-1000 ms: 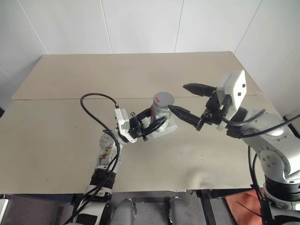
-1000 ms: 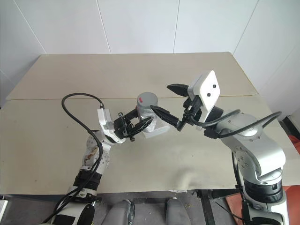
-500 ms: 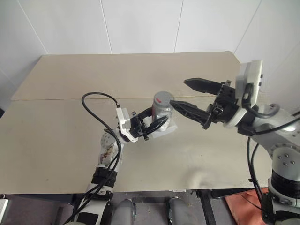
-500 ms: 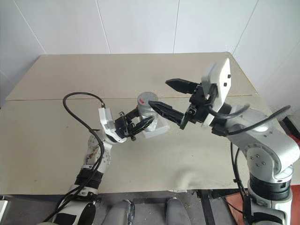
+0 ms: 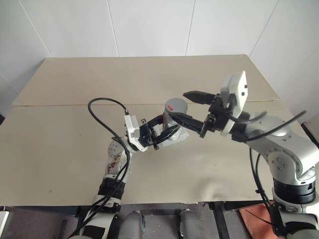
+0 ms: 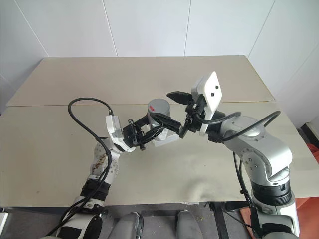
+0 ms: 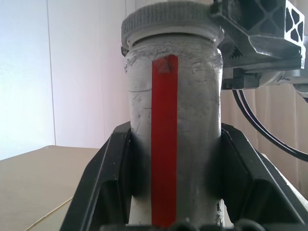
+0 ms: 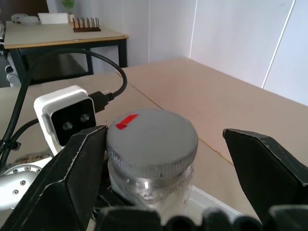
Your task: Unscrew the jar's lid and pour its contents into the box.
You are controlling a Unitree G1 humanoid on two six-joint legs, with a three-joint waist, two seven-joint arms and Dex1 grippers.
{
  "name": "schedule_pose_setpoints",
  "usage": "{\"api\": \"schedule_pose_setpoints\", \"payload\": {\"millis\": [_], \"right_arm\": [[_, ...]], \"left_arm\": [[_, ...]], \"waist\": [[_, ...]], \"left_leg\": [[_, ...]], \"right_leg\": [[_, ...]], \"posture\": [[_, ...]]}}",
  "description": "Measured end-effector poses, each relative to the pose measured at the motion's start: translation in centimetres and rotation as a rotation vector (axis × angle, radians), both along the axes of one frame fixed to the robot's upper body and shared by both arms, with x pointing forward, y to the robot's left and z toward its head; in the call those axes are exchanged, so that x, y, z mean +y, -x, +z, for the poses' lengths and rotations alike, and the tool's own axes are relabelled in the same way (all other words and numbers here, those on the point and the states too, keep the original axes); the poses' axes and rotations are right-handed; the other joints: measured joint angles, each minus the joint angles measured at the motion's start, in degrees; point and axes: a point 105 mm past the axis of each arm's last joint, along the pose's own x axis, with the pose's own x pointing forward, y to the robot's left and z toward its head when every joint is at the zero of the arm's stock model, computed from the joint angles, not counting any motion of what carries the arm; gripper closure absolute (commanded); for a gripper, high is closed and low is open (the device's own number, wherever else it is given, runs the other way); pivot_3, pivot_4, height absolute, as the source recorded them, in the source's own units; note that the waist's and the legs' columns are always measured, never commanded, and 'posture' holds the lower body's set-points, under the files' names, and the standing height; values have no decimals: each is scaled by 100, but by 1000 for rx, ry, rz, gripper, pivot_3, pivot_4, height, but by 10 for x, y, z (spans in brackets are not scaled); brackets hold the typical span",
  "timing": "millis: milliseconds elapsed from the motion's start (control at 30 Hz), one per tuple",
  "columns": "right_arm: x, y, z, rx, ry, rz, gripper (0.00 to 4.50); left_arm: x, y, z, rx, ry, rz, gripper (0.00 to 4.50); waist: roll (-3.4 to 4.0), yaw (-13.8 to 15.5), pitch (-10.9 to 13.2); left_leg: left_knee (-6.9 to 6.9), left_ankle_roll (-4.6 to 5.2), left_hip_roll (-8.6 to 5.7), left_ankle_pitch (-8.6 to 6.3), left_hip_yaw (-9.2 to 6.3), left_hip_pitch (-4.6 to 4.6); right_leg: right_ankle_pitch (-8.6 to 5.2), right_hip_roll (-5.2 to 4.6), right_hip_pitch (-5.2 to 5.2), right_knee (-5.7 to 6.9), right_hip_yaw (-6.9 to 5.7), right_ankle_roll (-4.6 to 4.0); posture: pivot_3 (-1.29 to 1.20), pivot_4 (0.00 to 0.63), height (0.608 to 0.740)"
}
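Note:
The clear jar [image 5: 171,121] with its red stripe [image 7: 164,144] stands upright above the table, and my left gripper [image 5: 166,131] is shut on its lower body, one black finger [image 7: 103,187] on each side. The grey lid [image 8: 151,137] with a red mark sits on the jar. My right gripper [image 5: 178,104] is open at lid height, with its fingers [image 8: 72,178] on either side of the lid, one close to the rim and the other well apart. The white box [image 5: 183,135] lies on the table just behind and under the jar. The contents are hidden.
The tan table [image 5: 60,149] has a seam running across its middle. A black cable [image 5: 99,107] loops up from my left wrist. Open tabletop lies to the left, behind and in front of the jar.
My right gripper has come in leftward and rolled, so its open fingers now straddle the lid. The left gripper and the jar have stayed put.

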Motion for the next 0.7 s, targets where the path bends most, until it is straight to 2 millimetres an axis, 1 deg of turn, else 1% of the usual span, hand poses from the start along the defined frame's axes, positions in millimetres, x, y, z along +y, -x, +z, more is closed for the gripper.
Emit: {"api": "schedule_pose_setpoints", "payload": {"millis": [133, 233, 267, 333, 367, 700], "right_arm": [[1, 0, 0, 4, -4, 10, 39], [2, 1, 0, 6, -9, 19, 605], [3, 2, 0, 8, -12, 26, 853], [4, 3, 0, 10, -18, 39, 1538], [4, 3, 0, 10, -18, 40, 1720], [5, 2, 0, 5, -19, 35, 1720]], "left_arm": [[0, 0, 0, -1, -1, -3, 2389], [-1, 1, 0, -2, -2, -6, 2389], [-1, 1, 0, -2, -2, -6, 2389], [-1, 1, 0, -2, -2, -6, 2389], [-1, 1, 0, -2, -2, -6, 2389], [0, 0, -1, -2, -4, -4, 2389]], "waist": [[0, 0, 0], [0, -1, 0], [0, -1, 0], [0, -1, 0], [0, 0, 0], [0, -2, 0]], "left_leg": [[0, 0, 0, 0, 0, 0], [0, 0, 0, 0, 0, 0], [0, 0, 0, 0, 0, 0], [0, 0, 0, 0, 0, 0], [0, 0, 0, 0, 0, 0], [0, 0, 0, 0, 0, 0]], "right_leg": [[0, 0, 0, 0, 0, 0], [0, 0, 0, 0, 0, 0], [0, 0, 0, 0, 0, 0], [0, 0, 0, 0, 0, 0], [0, 0, 0, 0, 0, 0], [0, 0, 0, 0, 0, 0]], "posture": [[0, 150, 740], [0, 150, 740], [0, 150, 740], [0, 150, 740], [0, 150, 740], [0, 150, 740]]}}
